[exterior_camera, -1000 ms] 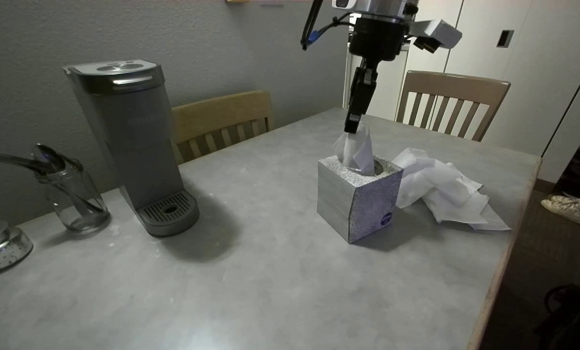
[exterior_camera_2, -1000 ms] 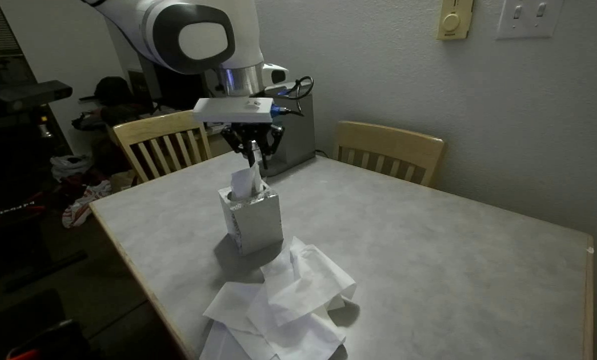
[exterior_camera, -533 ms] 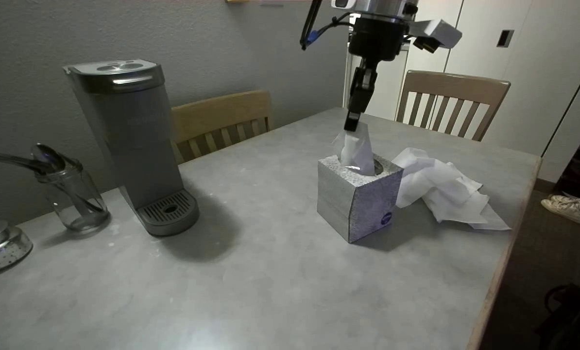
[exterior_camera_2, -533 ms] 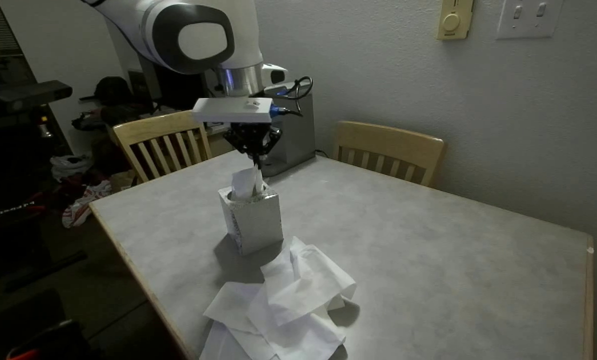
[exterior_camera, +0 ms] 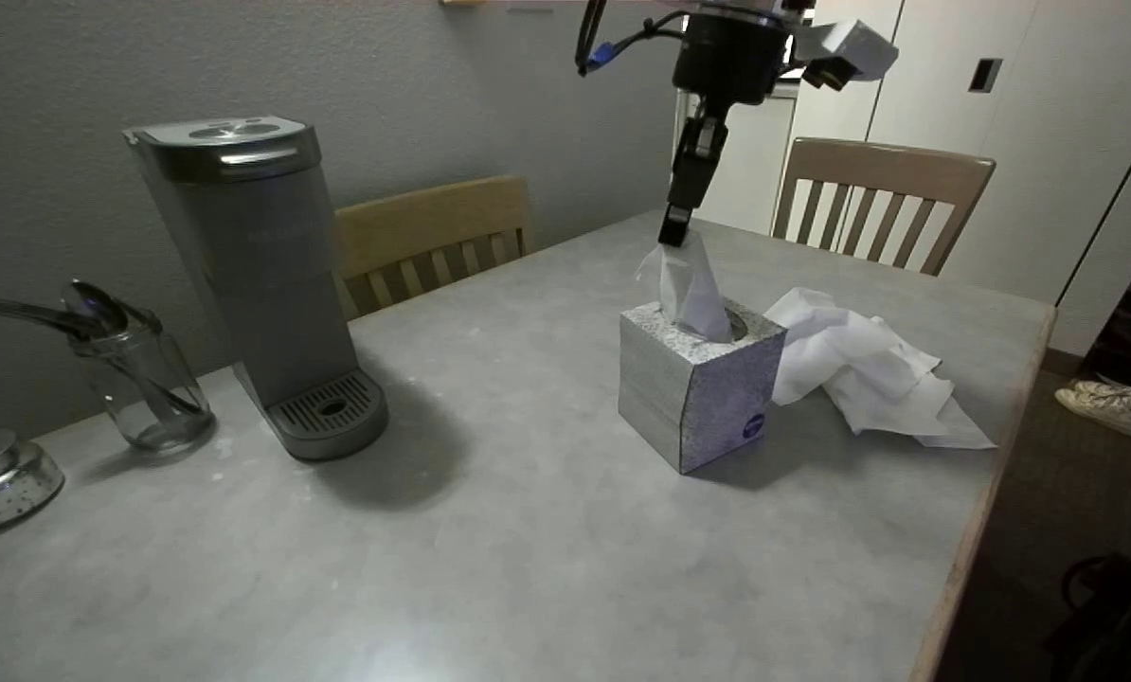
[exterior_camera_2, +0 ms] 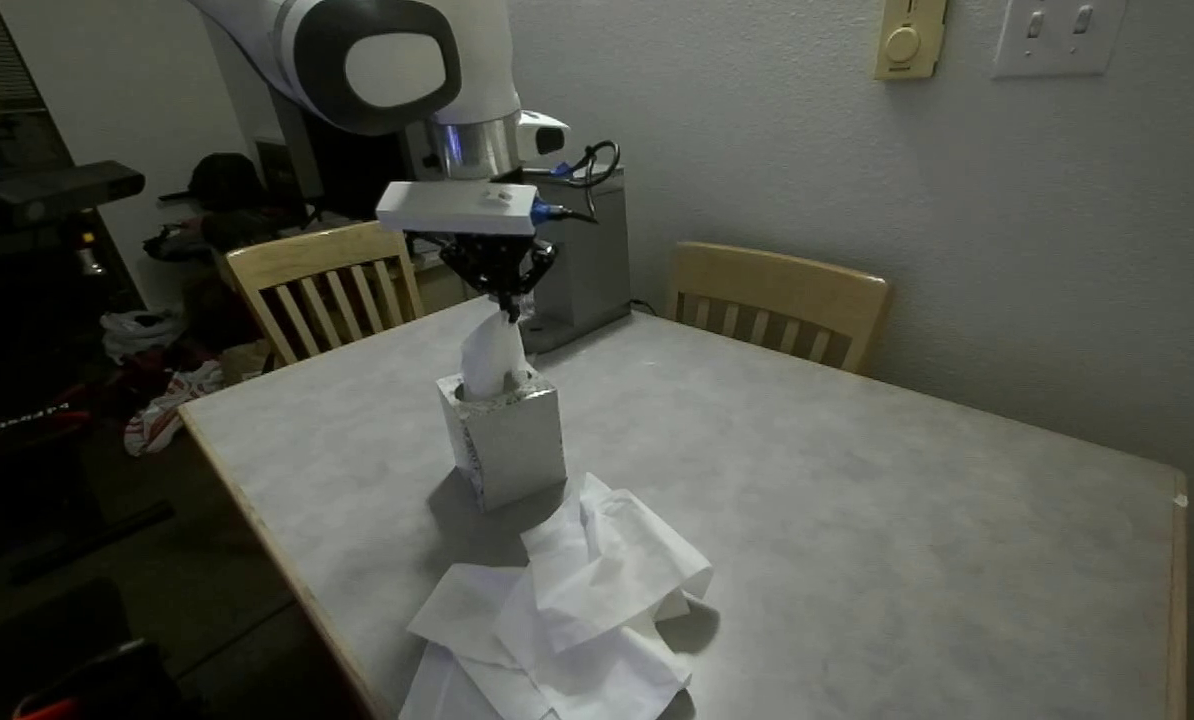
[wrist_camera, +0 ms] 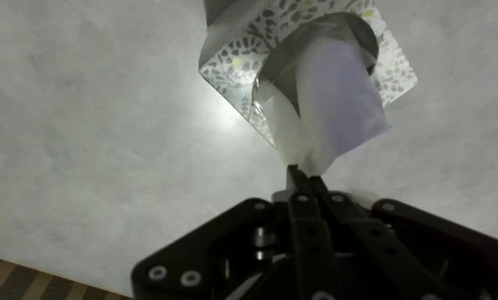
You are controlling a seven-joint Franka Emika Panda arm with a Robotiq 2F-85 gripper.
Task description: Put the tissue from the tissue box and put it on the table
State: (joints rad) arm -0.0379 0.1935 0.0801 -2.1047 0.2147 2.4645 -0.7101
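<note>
The white tissue [exterior_camera: 692,289] sticks up, stretched taut, from the slot of the pale grey patterned tissue box [exterior_camera: 684,393]. My gripper [exterior_camera: 674,232] is shut on the tissue's top corner, above the box. In the other exterior picture the tissue [exterior_camera_2: 492,355] also runs from the box [exterior_camera_2: 507,445] up to the gripper [exterior_camera_2: 510,310]. In the wrist view the tissue [wrist_camera: 328,96] is pinched between the fingertips [wrist_camera: 305,173], and its lower end is still inside the box [wrist_camera: 232,66]. The box stands upright on the grey table [exterior_camera: 490,549].
Crumpled white tissues [exterior_camera: 859,369] lie on the table beside the box, also in an exterior view [exterior_camera_2: 597,610]. A tall grey coffee maker [exterior_camera: 253,265], a glass jar with cutlery [exterior_camera: 149,388] and a small metal-topped jar [exterior_camera: 2,483] stand along the wall side. Chairs [exterior_camera_2: 777,295] surround the table.
The fingers have closed on the tissue. My gripper has risen a little and shifted slightly, pulling the tissue up taut. The box and the loose tissues have not moved.
</note>
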